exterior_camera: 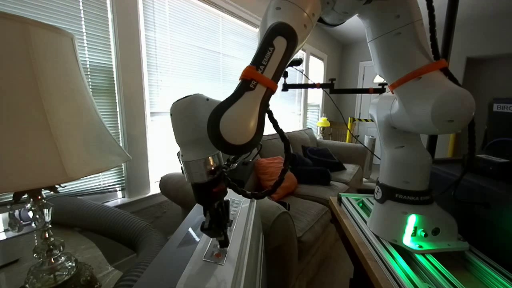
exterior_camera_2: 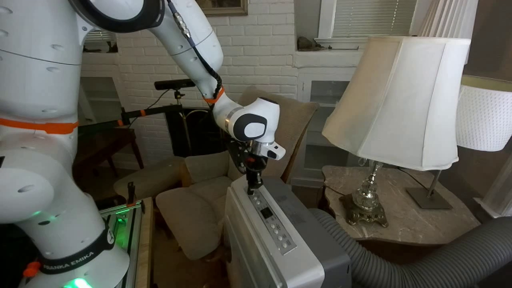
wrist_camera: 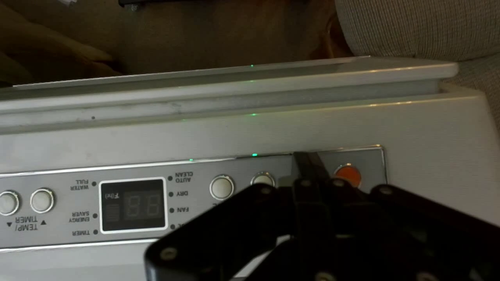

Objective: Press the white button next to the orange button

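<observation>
Closed black pincer (wrist_camera: 308,163) stands over the gray panel (wrist_camera: 241,170) between a white button (wrist_camera: 263,179) and the orange button (wrist_camera: 349,175).

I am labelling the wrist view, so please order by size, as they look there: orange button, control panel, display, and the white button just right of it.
1. Control panel
2. Display
3. Orange button, partly covered, and white button: too alike to rank

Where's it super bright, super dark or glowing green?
In an exterior view, the window blinds glare almost white; in both exterior views, green light glows on the robot base; in the wrist view, green glints dot the panel's edge and the gripper looks nearly black.
</observation>
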{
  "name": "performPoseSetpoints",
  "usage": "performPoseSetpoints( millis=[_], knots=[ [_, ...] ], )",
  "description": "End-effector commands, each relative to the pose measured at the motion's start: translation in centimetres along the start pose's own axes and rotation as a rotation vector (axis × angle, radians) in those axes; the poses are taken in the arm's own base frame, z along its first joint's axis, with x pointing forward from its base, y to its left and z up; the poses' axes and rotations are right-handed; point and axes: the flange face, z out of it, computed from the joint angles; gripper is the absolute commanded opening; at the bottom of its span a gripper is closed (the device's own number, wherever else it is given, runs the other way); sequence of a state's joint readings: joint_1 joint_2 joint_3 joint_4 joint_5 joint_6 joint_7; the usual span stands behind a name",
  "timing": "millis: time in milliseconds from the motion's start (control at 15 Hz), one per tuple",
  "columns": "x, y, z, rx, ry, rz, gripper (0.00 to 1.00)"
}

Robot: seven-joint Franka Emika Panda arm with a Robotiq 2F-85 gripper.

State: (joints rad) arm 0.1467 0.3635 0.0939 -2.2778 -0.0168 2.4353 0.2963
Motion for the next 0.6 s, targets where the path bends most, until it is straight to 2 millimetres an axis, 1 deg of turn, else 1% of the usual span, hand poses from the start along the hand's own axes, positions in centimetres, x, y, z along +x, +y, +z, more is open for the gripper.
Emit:
performPoseSetpoints(
  millis=[0, 67, 267, 333, 467, 533],
  knots=[
    [0.5, -0.1, 1.2, 0.002, 0.021, -0.002, 0.00],
    [0.7, -0.1, 1.6, 0.000, 0.020, -0.008, 0.00],
    [1.8, -0.4, 4.0, 0.003, -0.014, -0.046, 0.00],
    [1.9, -0.4, 4.2, -0.004, -0.014, -0.053, 0.00],
    [1.6, -0.5, 2.7, -0.011, 0.006, -0.061, 0.00],
    [0.9, -0.5, 1.2, -0.014, 0.018, -0.062, 0.00]
  ],
)
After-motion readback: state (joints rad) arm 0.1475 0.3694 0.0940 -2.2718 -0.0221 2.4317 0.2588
